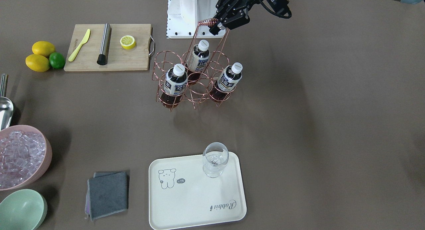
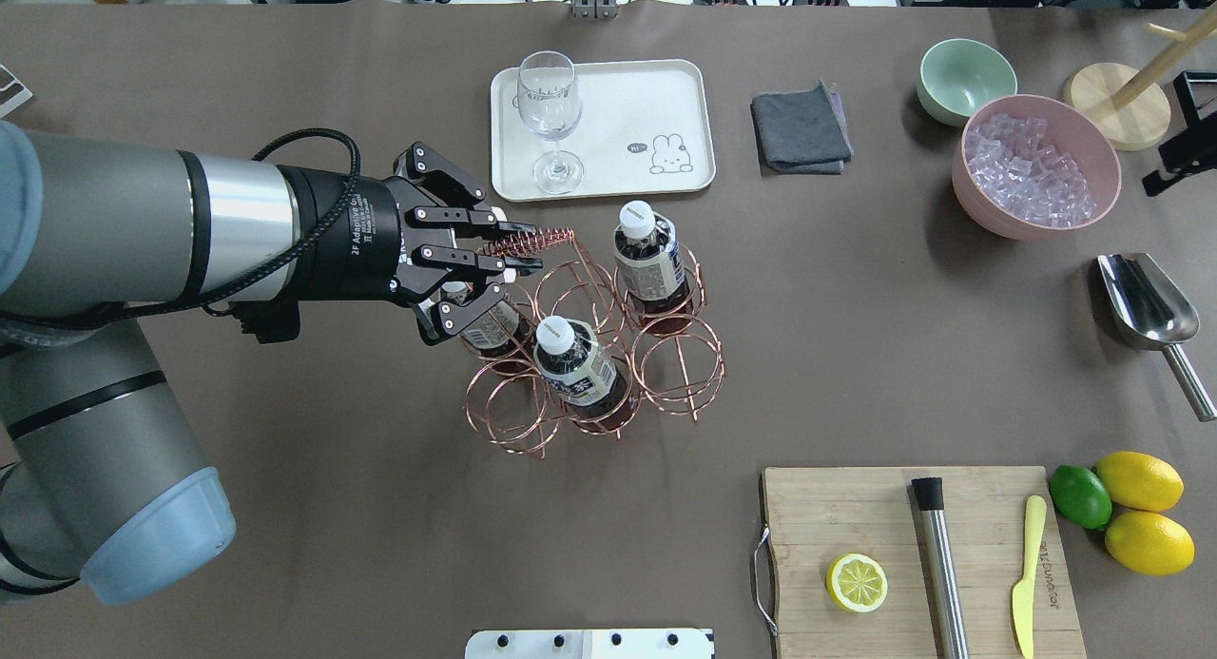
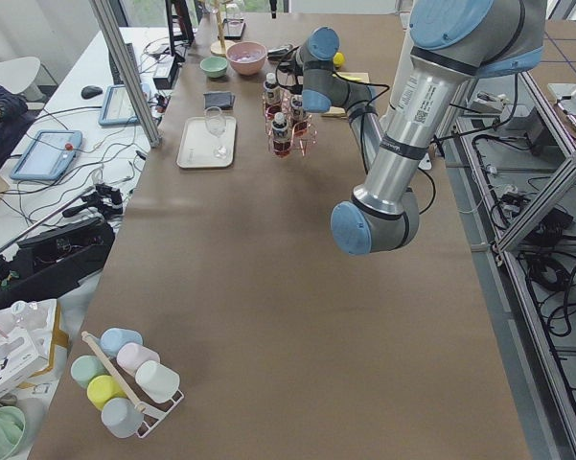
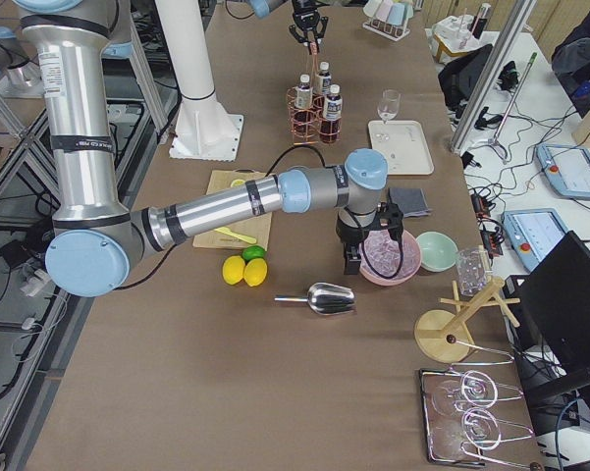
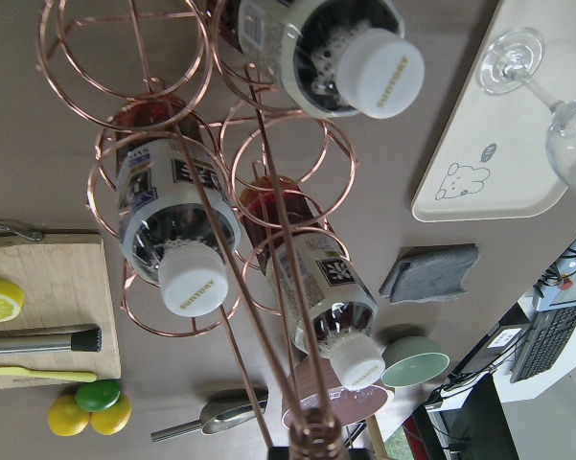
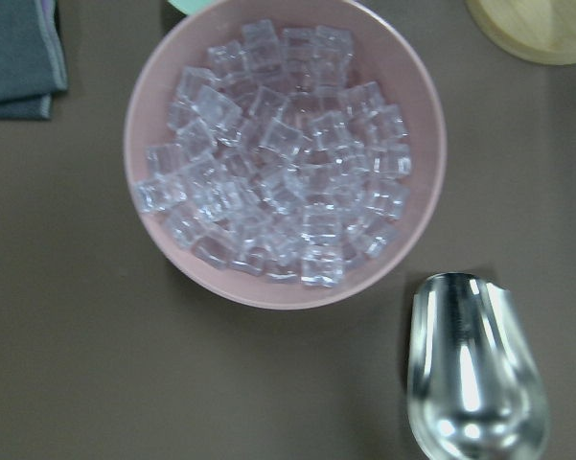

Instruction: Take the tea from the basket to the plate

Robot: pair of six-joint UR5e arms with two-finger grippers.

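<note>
plate (image 1: 186, 206) w/ glass (image 1: 215, 162) | L fingers (image 2: 456, 215) astride basket (image 2: 547, 239) coil | 3 teas (image 2: 575, 359) racked

the front-facing camera sits across the table from the robot and looks steeply down, with the robot's white base (image 1: 186, 11) at its top edge. the overhead camera looks forward and down from behind the robot. both take in the basket (image 1: 196, 90), the plate (image 1: 196, 203) and the wooden board (image 1: 132, 60), turned end for end between them. the two side cameras stand high at opposite ends of the table and look along it, far from that group. the left wrist camera looks down the basket's handle from close by. the right wrist camera hangs close over the pink bowl (image 6: 268, 295) and the scoop (image 6: 474, 374).
</note>
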